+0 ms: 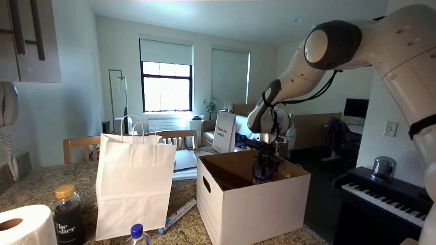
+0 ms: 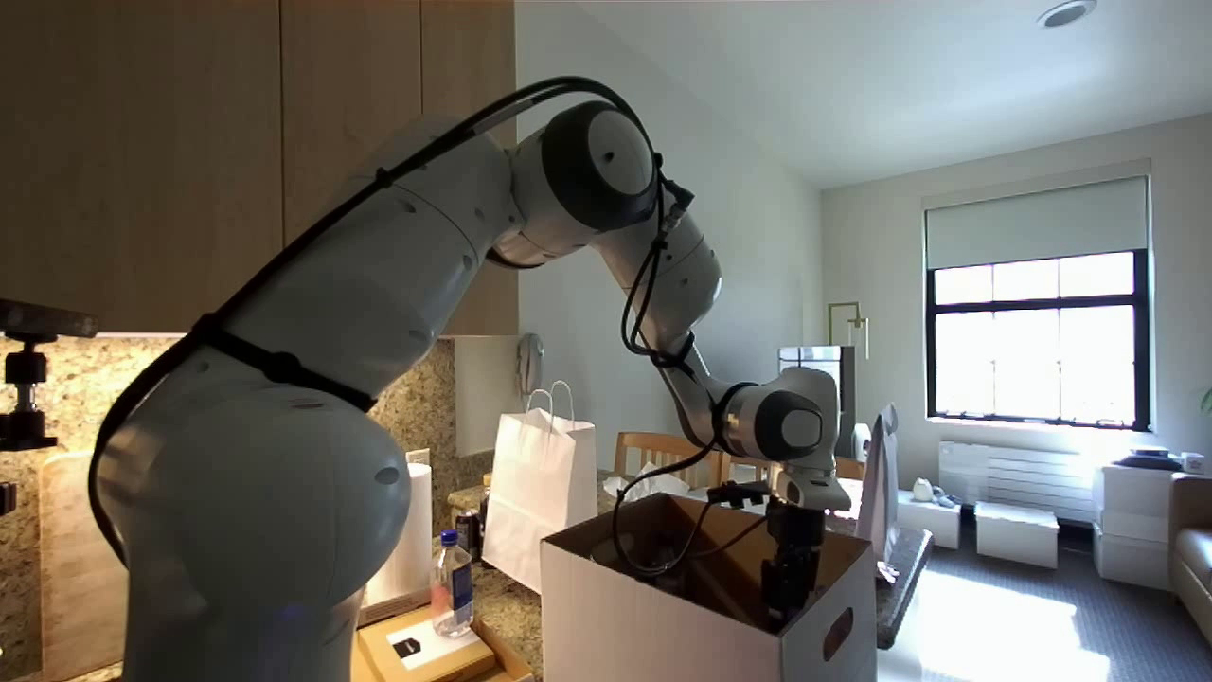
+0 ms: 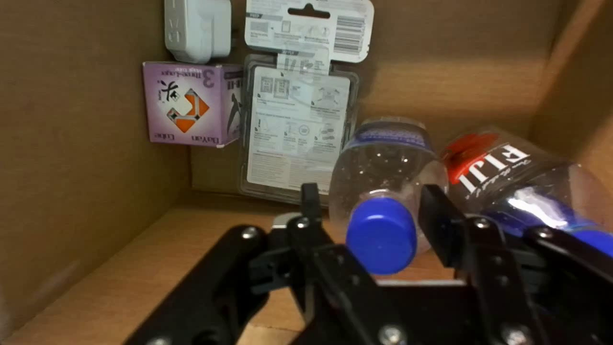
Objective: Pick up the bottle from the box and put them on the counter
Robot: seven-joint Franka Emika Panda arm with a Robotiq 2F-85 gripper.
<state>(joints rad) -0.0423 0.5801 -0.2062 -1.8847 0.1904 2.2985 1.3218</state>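
Wrist view: gripper, jaws spread around a bottle; the crowding neighbour bottle could snag it, depth unclear.

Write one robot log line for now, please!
black gripper: fingers astride clear plastic blue-capped bottle; grip: unclear; place: inside white cardboard box; move to speckled brown counter: pending

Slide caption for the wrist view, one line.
Gripper straddling one blue-capped bottle in the box, a FIJI-labelled bottle alongside; grip unconfirmed.

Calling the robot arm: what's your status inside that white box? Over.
Hand astride a blue-capped bottle, grip unclear. Bottle inside the box. Second bottle close alongside, possibly in the way.
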